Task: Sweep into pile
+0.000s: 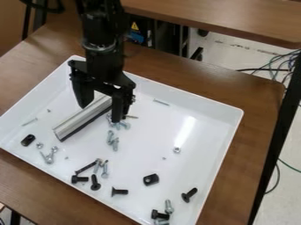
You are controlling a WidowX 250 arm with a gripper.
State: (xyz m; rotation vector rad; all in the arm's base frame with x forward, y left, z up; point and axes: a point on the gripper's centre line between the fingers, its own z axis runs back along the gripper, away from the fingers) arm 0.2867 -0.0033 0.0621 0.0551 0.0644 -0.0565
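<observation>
a black robot arm (101, 30) comes in from the top edge, left of centre, its black tool (100, 114) hanging down, two fingers (117, 107) held apart.

Bright overhead light, with a pale streak of glare across the tray (141, 153)

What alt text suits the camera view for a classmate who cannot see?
A black robot gripper is at a silvery bar in a white tray, with loose bolts and nuts scattered across the tray. The tray sits on a brown table.
</observation>
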